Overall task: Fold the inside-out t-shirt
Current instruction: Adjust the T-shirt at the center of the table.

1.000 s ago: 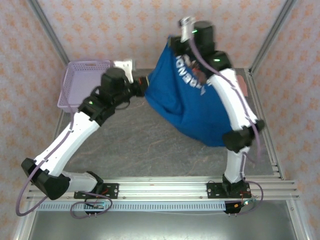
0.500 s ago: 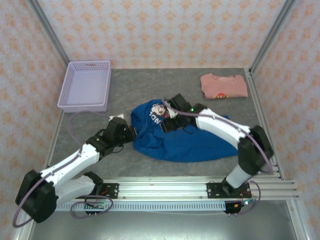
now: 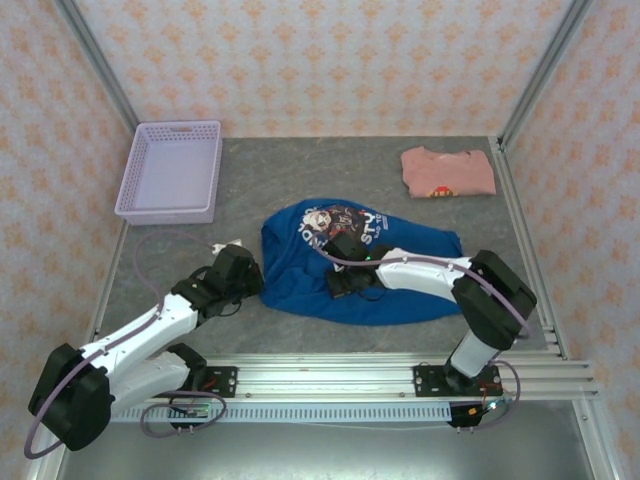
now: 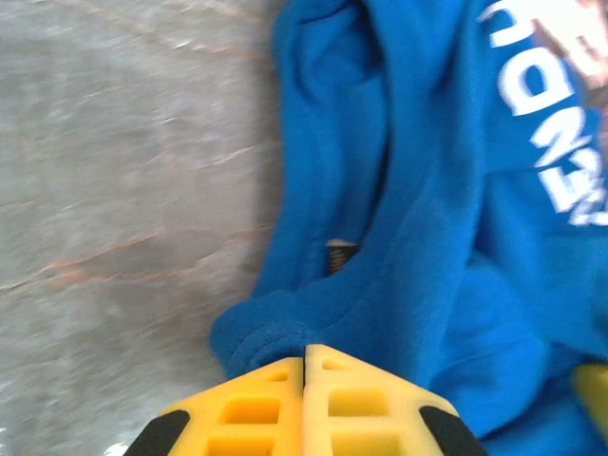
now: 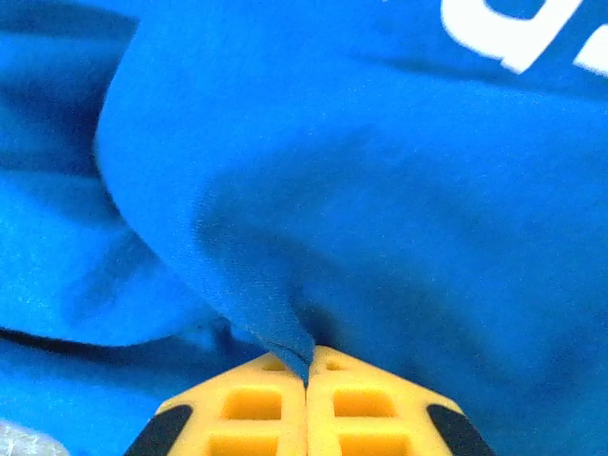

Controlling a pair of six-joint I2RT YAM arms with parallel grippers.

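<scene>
The inside-out t-shirt (image 3: pixel 405 292) lies crumpled in a wide blue heap on the grey counter (image 3: pixel 300 165), near the front and about midway across, with its white-and-orange graphic (image 3: pixel 340 222) facing up on the far part of the heap. The left tool (image 3: pixel 252 280) sits low at the shirt's left edge. In the left wrist view its 2 yellow fingers (image 4: pixel 256 408) are pressed together, empty, just above a rolled bit of hem (image 4: pixel 256 340), and a small label (image 4: pixel 340 256) shows inside a fold just beyond, with white lettering (image 4: pixel 556 142) further right. The right tool (image 3: pixel 343 282) rests on top of the cloth near the heap's middle, just in front of the graphic. In the right wrist view its fingers (image 5: pixel 375 408) are closed on a pinched ridge of blue fabric (image 5: pixel 285 332) that runs down into the seam between them. A lilac basket (image 3: pixel 170 175) stands at the far left of the counter, and a folded salmon-pink shirt (image 3: pixel 448 172) lies at the far right, both well apart from the blue shirt.
</scene>
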